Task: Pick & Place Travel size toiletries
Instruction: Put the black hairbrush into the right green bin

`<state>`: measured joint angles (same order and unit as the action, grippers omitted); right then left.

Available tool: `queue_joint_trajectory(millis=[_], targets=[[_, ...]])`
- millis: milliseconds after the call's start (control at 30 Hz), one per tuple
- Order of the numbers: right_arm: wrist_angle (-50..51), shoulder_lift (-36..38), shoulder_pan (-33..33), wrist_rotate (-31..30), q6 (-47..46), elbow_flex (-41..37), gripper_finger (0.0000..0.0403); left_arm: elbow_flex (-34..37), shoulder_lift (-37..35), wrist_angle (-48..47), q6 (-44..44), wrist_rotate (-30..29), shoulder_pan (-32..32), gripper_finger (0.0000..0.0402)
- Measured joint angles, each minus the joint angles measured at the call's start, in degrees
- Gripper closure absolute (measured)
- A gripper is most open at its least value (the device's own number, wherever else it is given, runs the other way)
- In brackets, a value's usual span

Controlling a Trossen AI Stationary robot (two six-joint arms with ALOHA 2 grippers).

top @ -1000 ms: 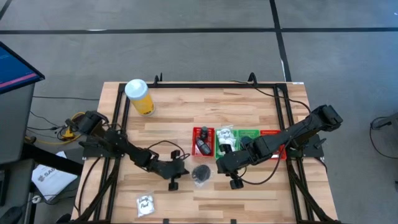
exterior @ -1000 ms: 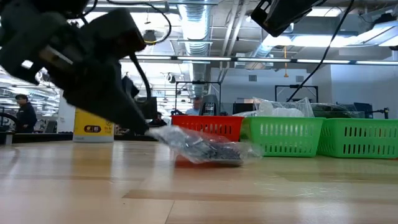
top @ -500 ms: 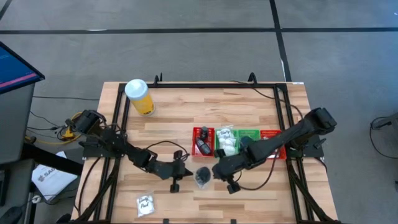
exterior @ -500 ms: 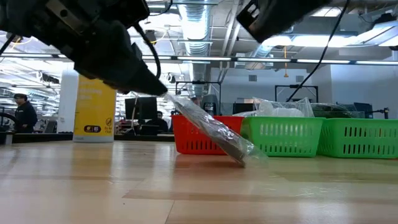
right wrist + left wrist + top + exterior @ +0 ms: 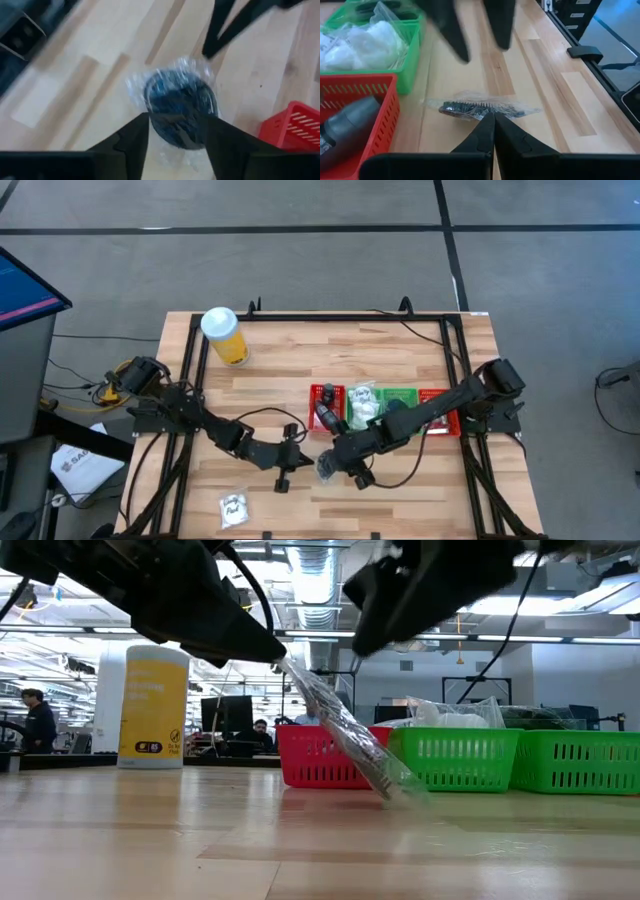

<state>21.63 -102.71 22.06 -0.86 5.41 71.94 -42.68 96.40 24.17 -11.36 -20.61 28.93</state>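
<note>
Now a clear bag of black round pieces [image 5: 345, 735] is pinched by one corner in the left gripper [image 5: 272, 652], whose fingers [image 5: 490, 131] are pressed tight together on the plastic. From that pinch the bag hangs slanting downward, its long axis running away from the left fingertips, with its far end touching the worktop [image 5: 200, 840] just in front of the red tray [image 5: 325, 755].

From the opposite side the right gripper [image 5: 336, 469] is brought in. Its fingers [image 5: 134, 134] are spread apart, and in the right wrist view the dark bulk of the bag lies directly ahead, framed between them but not clamped. The bag is thus stretched between the two arms: held at the left fingers, waiting at the right ones.

The coming move, by the look of it, turns on that line: the free end lies straight before the right fingers, so a hand-over to the right arm, the nearer one to the trays, seems likely. A white sachet [image 5: 233, 506] lies in front and to the left of the left fingers.
</note>
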Motion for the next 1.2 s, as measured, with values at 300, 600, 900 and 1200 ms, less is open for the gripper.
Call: queue_joint_trajectory(millis=[300,600,900,1200], targets=[[-3.7,-1.2,-1.8,-0.5,3.2,0.0,0.0184,-0.1,0.0,0.9,0.6,0.0,0.0,0.0401],[-4.7,-1.2,-3.2,0.5,2.0,0.0,0.0179,-0.1,0.0,5.2,6.1,-0.1,-0.3,0.0401],[-7.7,-3.5,-3.0,3.9,2.7,0.0,0.0179,-0.1,0.0,7.1,8.2,-0.1,-1.5,0.0401],[-9.0,-5.6,-3.4,4.3,5.3,0.1,0.0191,-0.1,0.0,7.4,8.4,-0.1,-1.7,0.0401]])
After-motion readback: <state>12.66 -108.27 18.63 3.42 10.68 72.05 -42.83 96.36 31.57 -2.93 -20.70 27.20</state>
